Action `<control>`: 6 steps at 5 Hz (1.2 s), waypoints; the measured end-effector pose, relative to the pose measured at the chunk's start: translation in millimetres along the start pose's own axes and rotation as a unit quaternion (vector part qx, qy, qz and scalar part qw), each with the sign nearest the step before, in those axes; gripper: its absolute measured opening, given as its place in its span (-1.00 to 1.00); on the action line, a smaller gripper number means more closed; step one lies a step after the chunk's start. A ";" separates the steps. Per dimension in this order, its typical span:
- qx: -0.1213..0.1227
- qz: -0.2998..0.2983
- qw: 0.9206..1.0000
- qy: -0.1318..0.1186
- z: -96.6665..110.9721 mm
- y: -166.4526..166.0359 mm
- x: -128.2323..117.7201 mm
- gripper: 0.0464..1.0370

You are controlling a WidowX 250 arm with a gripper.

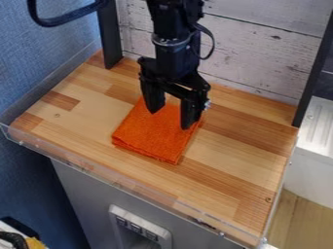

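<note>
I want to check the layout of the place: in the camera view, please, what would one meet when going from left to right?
Blue wall → left black post → gripper, its fingers apart at the orange cloth → right black post.

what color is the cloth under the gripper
The cloth is bright orange, best seen in the camera view.

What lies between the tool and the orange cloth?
Nothing visible: in the camera view, the parted fingertips of the tool show directly over the orange cloth. Whether they touch it, I cannot tell.
</note>
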State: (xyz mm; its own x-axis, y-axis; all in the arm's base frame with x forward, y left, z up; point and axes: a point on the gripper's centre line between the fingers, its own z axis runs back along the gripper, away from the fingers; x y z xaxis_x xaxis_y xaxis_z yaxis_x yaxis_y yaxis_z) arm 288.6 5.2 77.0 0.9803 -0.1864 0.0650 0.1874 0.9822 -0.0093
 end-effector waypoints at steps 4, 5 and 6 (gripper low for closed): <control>0.000 -0.032 0.999 0.038 -22.9 30.0 12.6 0.26; 0.000 -0.033 0.998 0.047 -30.7 31.2 12.8 -0.35; 0.002 -0.034 0.998 0.051 -39.9 32.7 13.5 -0.78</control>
State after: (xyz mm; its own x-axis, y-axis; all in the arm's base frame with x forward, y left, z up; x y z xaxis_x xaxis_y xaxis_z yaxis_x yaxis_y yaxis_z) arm 310.5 33.9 37.7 0.9668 -0.2531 -0.0362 0.2532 0.9674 -0.0040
